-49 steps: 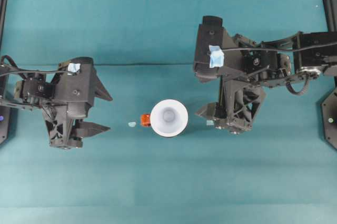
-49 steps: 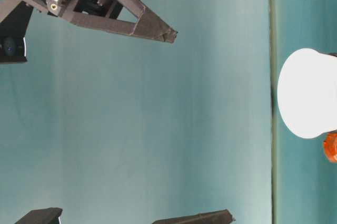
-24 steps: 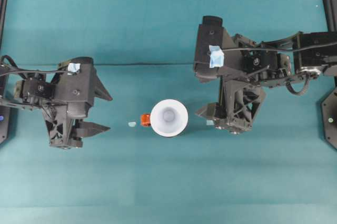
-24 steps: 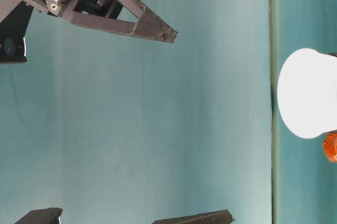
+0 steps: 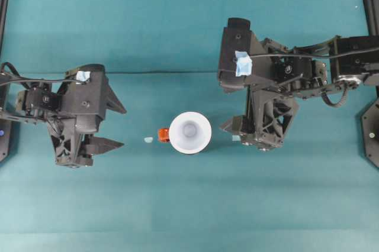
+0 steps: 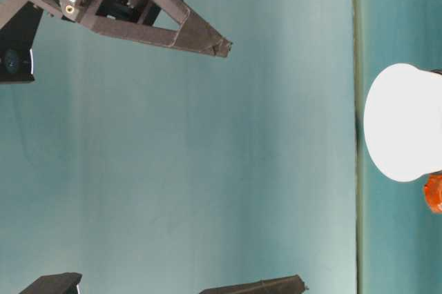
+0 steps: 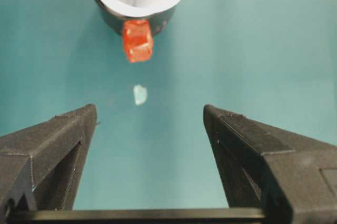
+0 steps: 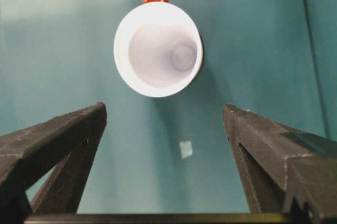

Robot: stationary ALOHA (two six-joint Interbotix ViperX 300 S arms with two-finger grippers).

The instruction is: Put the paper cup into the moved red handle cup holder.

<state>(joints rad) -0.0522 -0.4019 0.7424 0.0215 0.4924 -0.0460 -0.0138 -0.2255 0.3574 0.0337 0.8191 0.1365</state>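
Note:
The white paper cup (image 5: 190, 132) stands upright inside the black red handle cup holder (image 7: 164, 23) at the table's middle. The holder's red handle (image 5: 163, 135) sticks out toward the left arm. In the table-level view the paper cup (image 6: 400, 121) rises above the handle (image 6: 434, 194). My left gripper (image 5: 122, 126) is open, well left of the cup, facing it with nothing between its fingers (image 7: 63, 129). My right gripper (image 5: 227, 105) is open just right of the cup, also holding nothing. In the right wrist view the cup (image 8: 158, 49) lies ahead of the open fingers (image 8: 79, 124).
A small pale scrap (image 5: 148, 139) lies on the teal table between the handle and the left gripper. Another scrap (image 5: 235, 138) lies under the right gripper. Black frame rails (image 5: 5, 3) stand at both table sides.

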